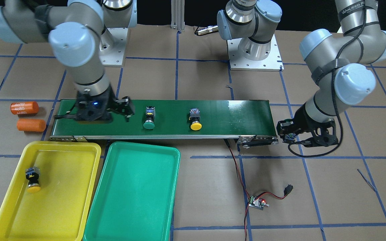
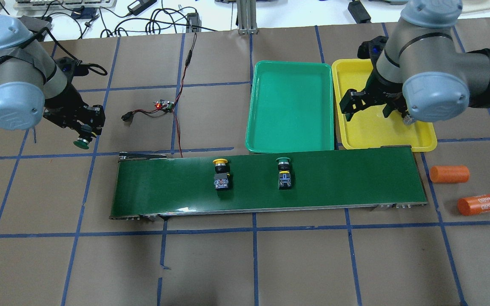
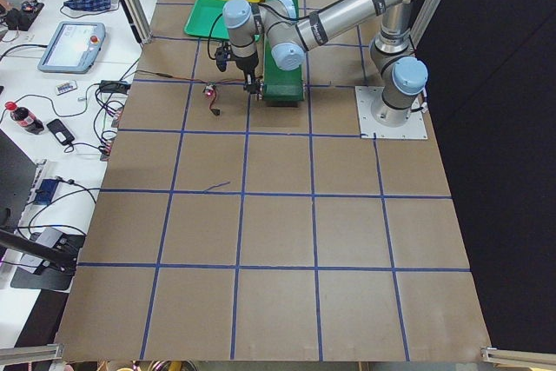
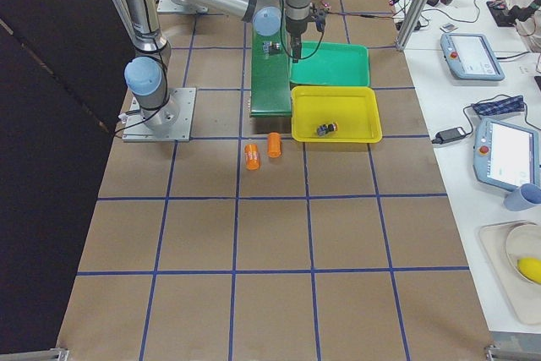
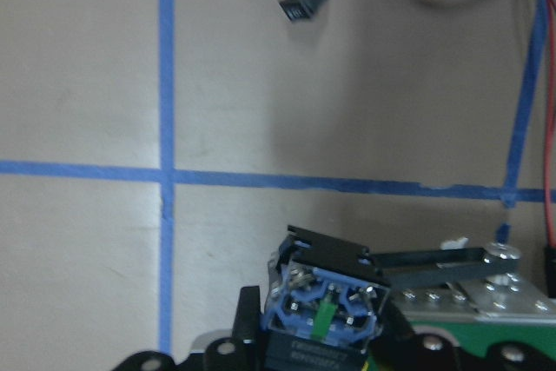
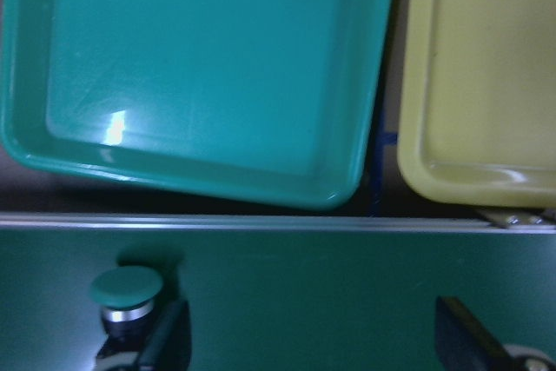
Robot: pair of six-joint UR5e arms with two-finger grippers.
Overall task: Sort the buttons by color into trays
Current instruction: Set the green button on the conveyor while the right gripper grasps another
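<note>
**One green button gripped off the belt's end, two buttons on the belt, one in the yellow tray**

The left gripper [image 2: 84,132] is clenched on a green-capped button [image 2: 82,143]. It is held over the brown table, just off one end of the dark green conveyor belt [image 1: 240,117]. In the left wrist view the button's black body and blue terminal block are seen pinched between the fingers, with the cap pointing away from the wrist.

The right gripper [image 6: 317,345] is spread wide and nothing is held in it. It hangs over the belt's other end. One finger [image 6: 165,336] is seen just beside a second green button [image 1: 149,118] lying on the belt; whether contact is made cannot be told. A yellow button [image 1: 195,120] lies further along the belt, apart from the green one. Another yellow button [image 1: 33,180] lies on its side in the yellow tray [image 1: 62,144]. The teal-green tray [image 1: 136,194] is set just beside the yellow one, and both lie along the belt's edge.

The table [image 1: 347,201] is covered in brown paper and marked into squares with blue tape. A small circuit board [image 1: 256,202] with red and black wires lies near the belt. Two orange cylinders [image 1: 31,125] lie past the belt's end, and "4680" can be read on one of them. In the side views, white benches with tablets and cables are seen along the table.
</note>
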